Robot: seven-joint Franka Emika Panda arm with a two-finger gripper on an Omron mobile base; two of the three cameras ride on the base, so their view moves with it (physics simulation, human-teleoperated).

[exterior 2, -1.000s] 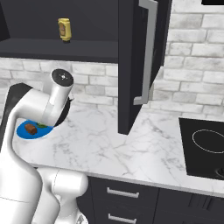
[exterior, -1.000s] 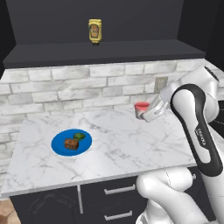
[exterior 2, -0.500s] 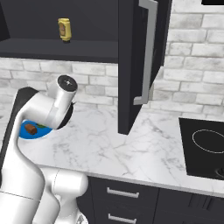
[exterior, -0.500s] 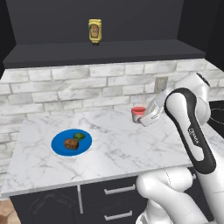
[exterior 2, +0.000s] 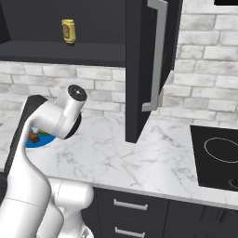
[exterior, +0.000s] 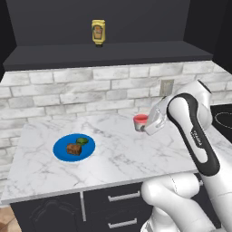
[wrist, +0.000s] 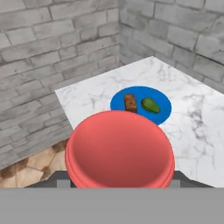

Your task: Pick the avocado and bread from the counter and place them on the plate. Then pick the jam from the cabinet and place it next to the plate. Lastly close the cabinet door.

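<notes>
- The gripper [exterior: 144,128] is clamped on the jam [exterior: 140,122], a small red jar, and holds it in the air above the counter [exterior: 118,156].
- In the hand view the jar [wrist: 119,151] sits between the fingers, its red face toward the camera; the fingertips themselves are hidden behind it.
- Compared with one second ago, the jar has travelled leftward in the left base view, away from the wall outlet and closer to the plate [exterior: 61,152]; it remains well apart from the plate.
- The arm has swung with it: its elbow now stands farther left in the left base view, and in the right base view the wrist sits lower and farther right than before.
- The grip is unchanged over that second.
- The bread [exterior: 74,149] and the avocado [exterior: 82,141] both lie on the blue plate, touching or just beside each other, unmoved since the earlier frames.
- The hand view shows the plate [wrist: 162,113] beyond the jar, bread [wrist: 130,103] and avocado [wrist: 150,105] on it.
- The cabinet [exterior: 108,54] stands open; the yellow bottle [exterior: 98,32] remains on its shelf.
- The cabinet door [exterior 2: 139,69] is swung out, its bar handle [exterior 2: 155,56] facing the right base view, position unchanged.
</notes>
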